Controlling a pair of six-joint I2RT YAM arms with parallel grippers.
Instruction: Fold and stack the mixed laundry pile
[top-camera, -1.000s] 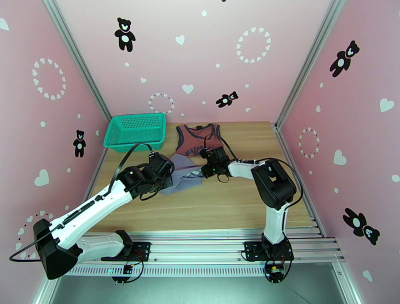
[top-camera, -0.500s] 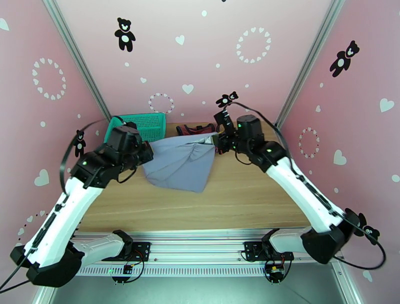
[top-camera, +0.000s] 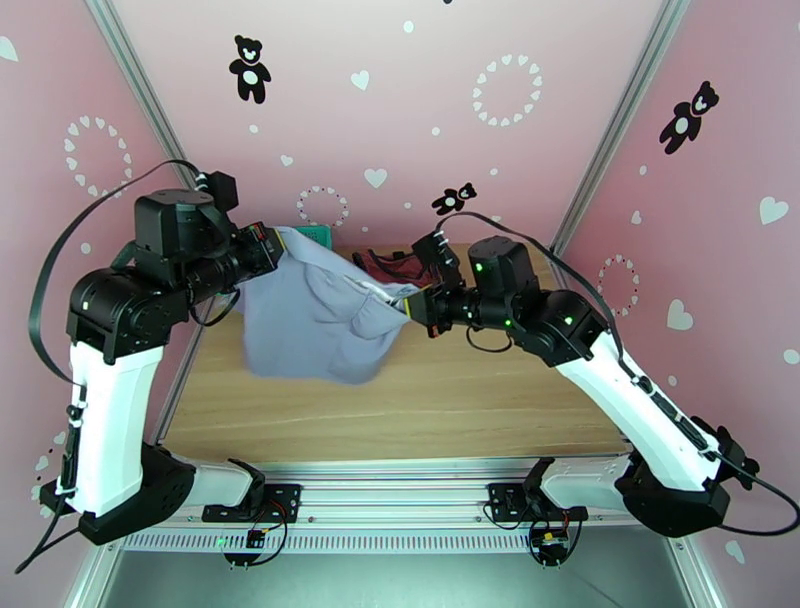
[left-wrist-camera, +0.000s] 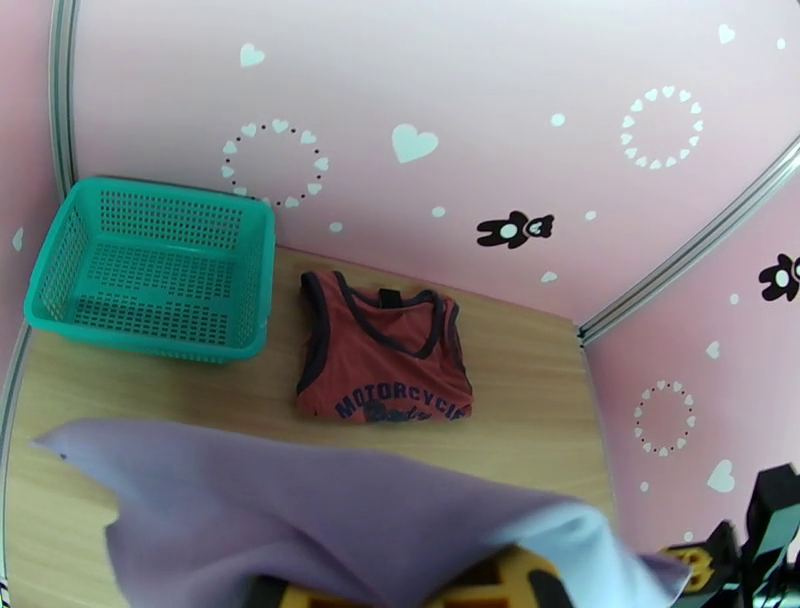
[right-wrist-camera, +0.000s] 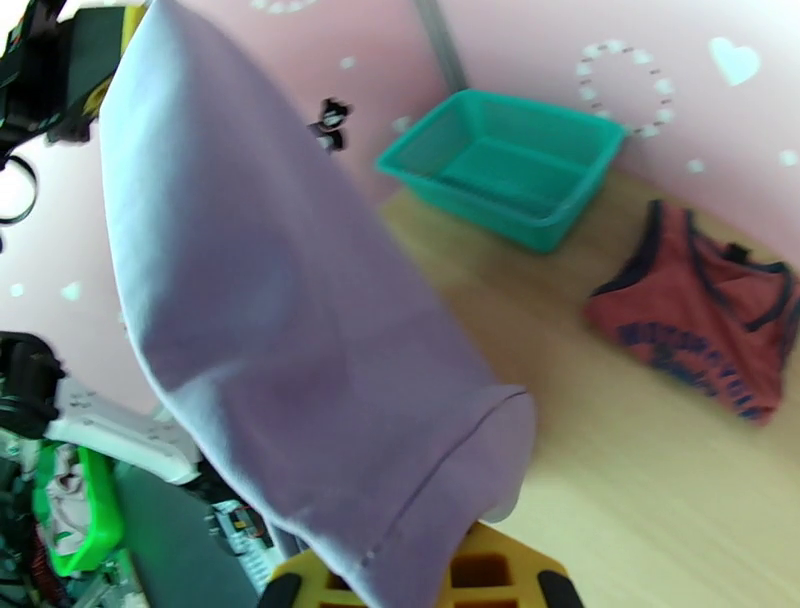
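Note:
The grey-lavender shirt (top-camera: 315, 315) hangs spread in the air between both arms, above the left half of the table. My left gripper (top-camera: 268, 246) is shut on its upper left corner, high up near the back left. My right gripper (top-camera: 412, 303) is shut on its right edge, lower, over the table's middle. The shirt (left-wrist-camera: 330, 510) drapes over my left fingers and the shirt (right-wrist-camera: 290, 330) covers my right fingers. The rust-red tank top (left-wrist-camera: 385, 365) with navy trim and lettering lies folded flat at the back centre; the tank top (top-camera: 385, 264) is partly behind the shirt.
A teal mesh basket (left-wrist-camera: 150, 265) stands at the back left corner, next to the tank top; the basket (right-wrist-camera: 500, 165) holds nothing. Pink walls with aluminium posts (top-camera: 590, 150) close in three sides. The wooden table (top-camera: 470, 400) stretches below the hanging shirt.
Both grippers have risen from the table and moved apart with the shirt in them. The shirt went from a bunch on the table to a sheet spread in the air.

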